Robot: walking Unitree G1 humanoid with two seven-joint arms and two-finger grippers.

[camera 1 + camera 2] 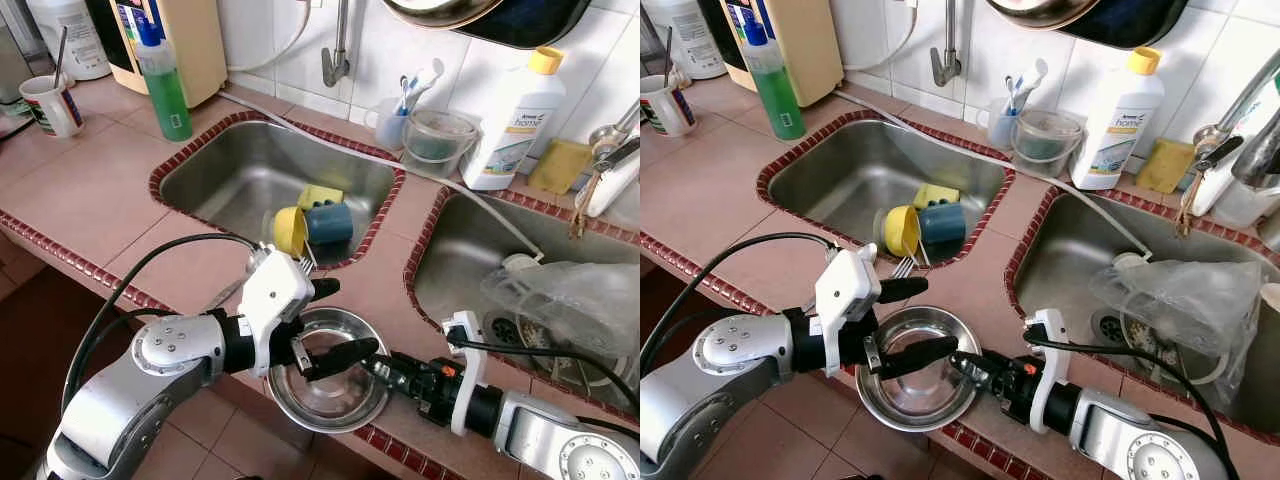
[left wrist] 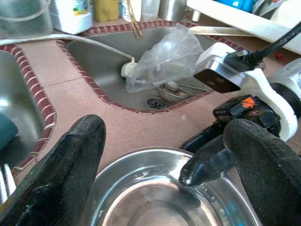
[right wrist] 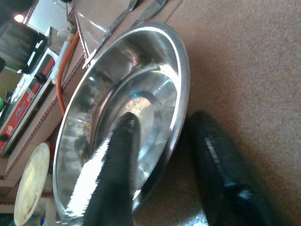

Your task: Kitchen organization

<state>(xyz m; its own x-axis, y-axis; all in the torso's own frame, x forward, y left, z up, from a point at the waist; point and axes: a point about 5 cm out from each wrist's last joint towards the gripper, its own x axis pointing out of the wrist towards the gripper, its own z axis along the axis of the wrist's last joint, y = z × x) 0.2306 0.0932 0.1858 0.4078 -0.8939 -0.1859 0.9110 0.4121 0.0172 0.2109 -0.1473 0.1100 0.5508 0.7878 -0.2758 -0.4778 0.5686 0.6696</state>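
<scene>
On the front edge of the tiled counter (image 1: 90, 190), between the two sinks, sits a steel bowl (image 1: 330, 395), partly overhanging the rim. We have our right gripper (image 1: 378, 367) at the bowl's right rim, one finger inside the bowl and the other outside on the counter, straddling the rim; the right wrist view shows the fingers (image 3: 115, 169) close on either side of the wall, but we cannot tell if they actually pinch it. Our left gripper (image 1: 335, 322) hovers over the bowl's left side with fingers spread wide apart, holding nothing. A fork (image 1: 305, 265) lies on the counter just behind the bowl, near the left sink (image 1: 240, 170). In that sink: a yellow cup (image 1: 290, 230) on its side touching a blue cup (image 1: 328, 222), yellow sponge (image 1: 318, 195) behind. Right sink (image 1: 470, 250) holds a crumpled clear plastic bag (image 1: 570, 295). Green dish soap bottle (image 1: 165, 80) far left, white detergent bottle (image 1: 515, 120) at the back wall.
</scene>
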